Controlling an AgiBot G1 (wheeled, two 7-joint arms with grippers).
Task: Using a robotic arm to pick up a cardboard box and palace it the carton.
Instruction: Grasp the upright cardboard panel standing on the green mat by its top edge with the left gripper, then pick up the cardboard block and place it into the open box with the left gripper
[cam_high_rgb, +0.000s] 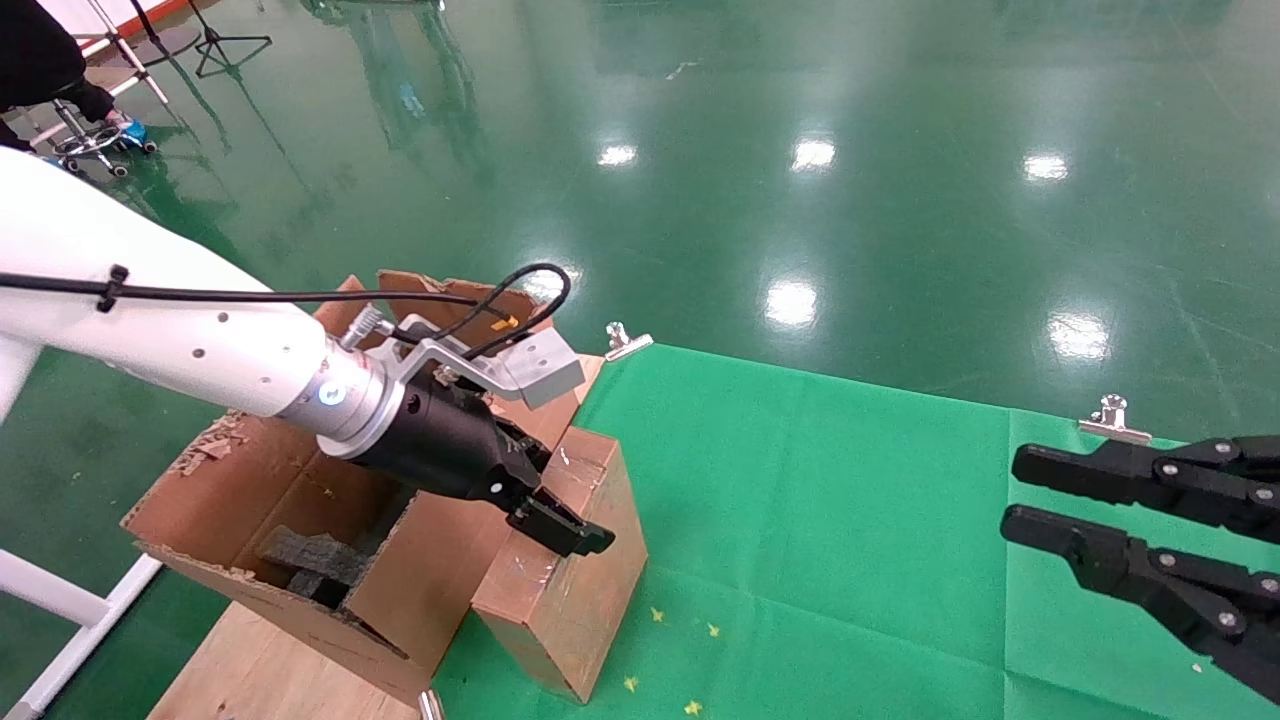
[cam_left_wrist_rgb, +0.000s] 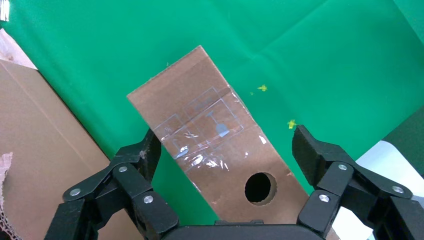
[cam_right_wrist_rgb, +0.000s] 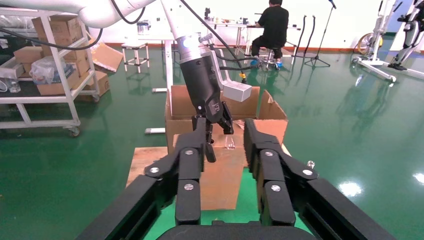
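Your right claw (cam_high_rgb: 1010, 495) hung parked low over the green desk (cam_high_rgb: 850, 520), its fingers apart and holding nothing. Further off, your left claw (cam_high_rgb: 545, 500) sat wide open over the box (cam_high_rgb: 565, 590), one finger on either side, not gripping it. The box stood on the desk's left edge, close to the carton (cam_high_rgb: 300, 500). Beyond lay the glossy floor (cam_high_rgb: 800, 150).

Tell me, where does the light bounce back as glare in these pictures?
Head view: bright white spots of ceiling lamps mirror on the glossy green floor, while the matte green cloth shows none. Left wrist view: clear tape on the cardboard box glints between the open left hand. Right wrist view: soft reflections streak the floor.
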